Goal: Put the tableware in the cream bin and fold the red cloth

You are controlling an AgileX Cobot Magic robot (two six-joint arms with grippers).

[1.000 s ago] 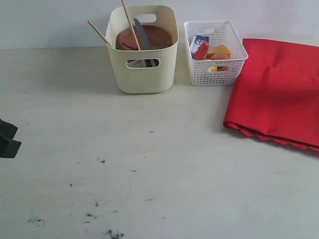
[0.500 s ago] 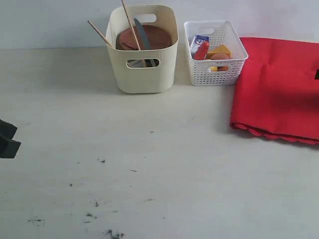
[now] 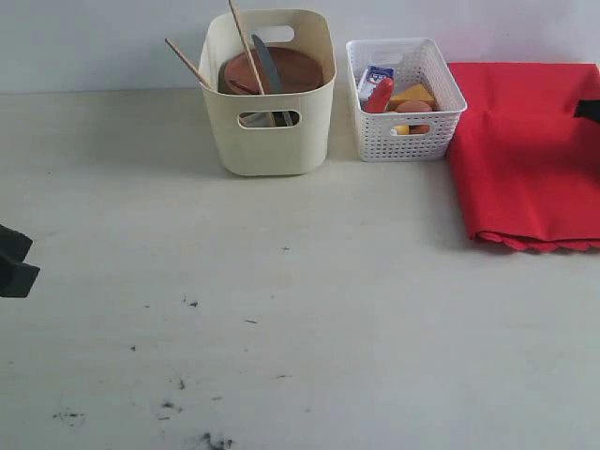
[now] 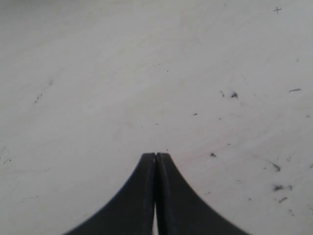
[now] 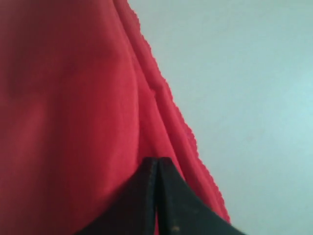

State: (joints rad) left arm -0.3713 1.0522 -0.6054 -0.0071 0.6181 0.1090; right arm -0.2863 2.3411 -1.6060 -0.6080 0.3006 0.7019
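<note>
The cream bin point(image 3: 272, 141) stands at the back and holds tableware: a brown plate point(image 3: 295, 70), a steel knife point(image 3: 266, 61) and wooden chopsticks point(image 3: 244, 37) that stick out over its rim. At the right lies the red cloth point(image 3: 525, 150), doubled over, with its scalloped edge toward the front. My right gripper point(image 3: 588, 110) shows only as a dark tip at the right border, over the cloth. In the right wrist view the right gripper point(image 5: 157, 159) is shut, with the red cloth point(image 5: 73, 98) filling the left of the view and bare table at the right. My left gripper point(image 4: 155, 155) is shut and empty above the bare table.
A white lattice basket point(image 3: 405, 131) with a carton and food items stands between the cream bin and the cloth. The left gripper point(image 3: 17, 262) hangs at the left border. The pale table point(image 3: 328, 309) carries dark specks near the front.
The red cloth has slid to the right and bunched narrower, its left edge pulling away from the table's middle. The right gripper has come into view at the right border. The left arm has not moved.
</note>
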